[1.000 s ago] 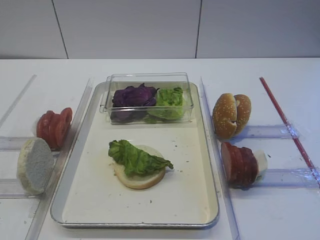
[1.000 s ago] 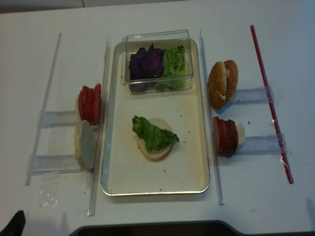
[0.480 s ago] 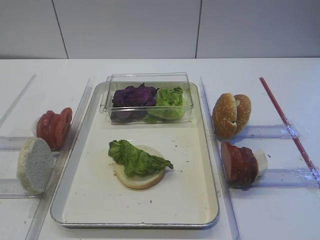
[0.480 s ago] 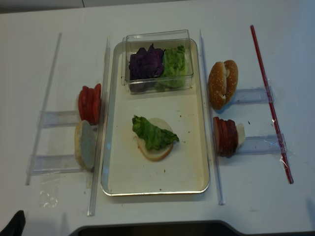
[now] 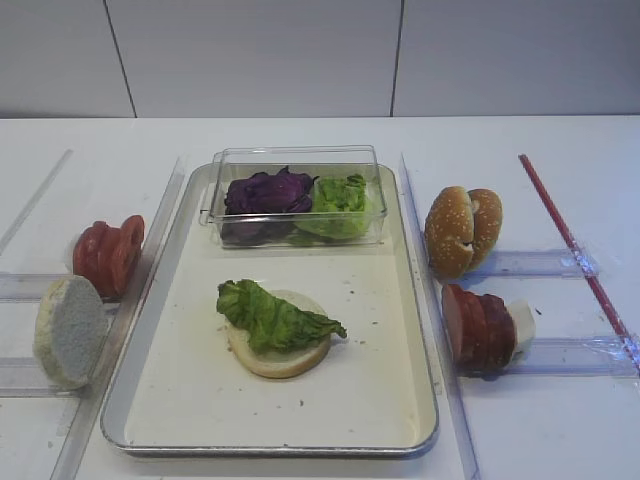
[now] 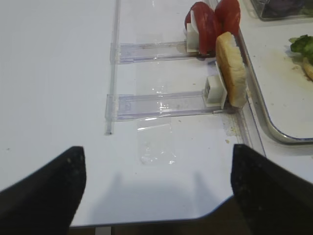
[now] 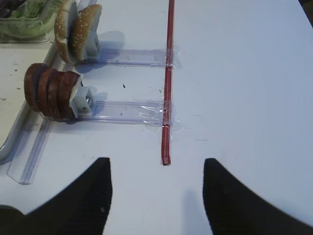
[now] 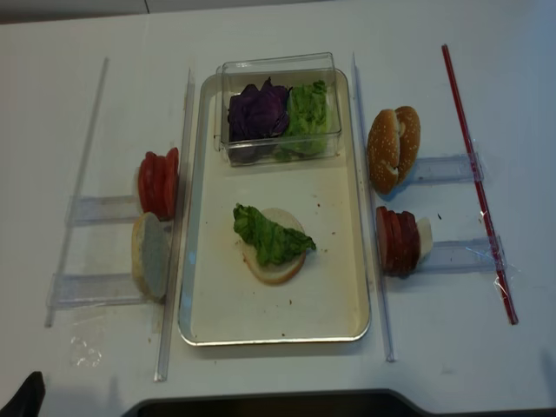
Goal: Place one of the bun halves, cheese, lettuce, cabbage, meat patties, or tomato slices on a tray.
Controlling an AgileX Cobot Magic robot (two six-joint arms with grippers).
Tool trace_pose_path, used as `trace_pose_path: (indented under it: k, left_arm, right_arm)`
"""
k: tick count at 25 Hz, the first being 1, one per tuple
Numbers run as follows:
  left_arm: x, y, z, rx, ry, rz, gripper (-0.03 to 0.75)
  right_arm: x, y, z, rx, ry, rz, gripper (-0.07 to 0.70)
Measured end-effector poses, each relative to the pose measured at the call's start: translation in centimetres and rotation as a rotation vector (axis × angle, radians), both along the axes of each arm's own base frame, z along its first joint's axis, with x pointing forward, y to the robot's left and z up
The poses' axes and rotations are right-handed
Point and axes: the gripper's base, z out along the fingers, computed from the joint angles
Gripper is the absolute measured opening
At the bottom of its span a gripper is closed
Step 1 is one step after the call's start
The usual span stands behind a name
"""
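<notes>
On the silver tray [image 5: 370, 390] lies a pale bun half [image 5: 285, 355] with a green lettuce leaf [image 5: 270, 315] on top. Left of the tray stand tomato slices [image 5: 108, 255] and another pale bun half [image 5: 68, 330]. Sesame bun halves [image 5: 462, 230] and meat patties [image 5: 478, 327] stand to its right. Purple cabbage [image 5: 265, 192] fills part of a clear box. Cheese is out of view. My left gripper [image 6: 156, 149] hangs open over bare table near the front edge. My right gripper [image 7: 155, 164] is open too, right of the patties [image 7: 49, 90], holding nothing.
The clear plastic box [image 5: 295, 165] at the tray's far end also holds more green leaves [image 5: 338, 195]. Clear plastic rails [image 6: 161, 103] carry the food rows on both sides. A red strip [image 7: 169, 73] is taped down at the right.
</notes>
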Motion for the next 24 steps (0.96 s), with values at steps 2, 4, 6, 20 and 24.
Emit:
trace_pose_path:
  k: [2,4,6,20,24]
  left_arm:
    - [0.00,0.00,0.00,0.000,0.000,0.000,0.595]
    - [0.00,0.00,0.00,0.000,0.000,0.000,0.595]
    - [0.00,0.00,0.00,0.000,0.000,0.000,0.595]
    - [0.00,0.00,0.00,0.000,0.000,0.000,0.595]
    - [0.00,0.00,0.00,0.000,0.000,0.000,0.595]
  right_arm:
    - [0.00,0.00,0.00,0.000,0.000,0.000,0.453]
    - [0.00,0.00,0.00,0.002,0.000,-0.001,0.453]
    - [0.00,0.00,0.00,0.002,0.000,-0.001,0.453]
    - [0.00,0.00,0.00,0.002,0.000,-0.001,0.453]
    - [0.00,0.00,0.00,0.002,0.000,-0.001,0.453]
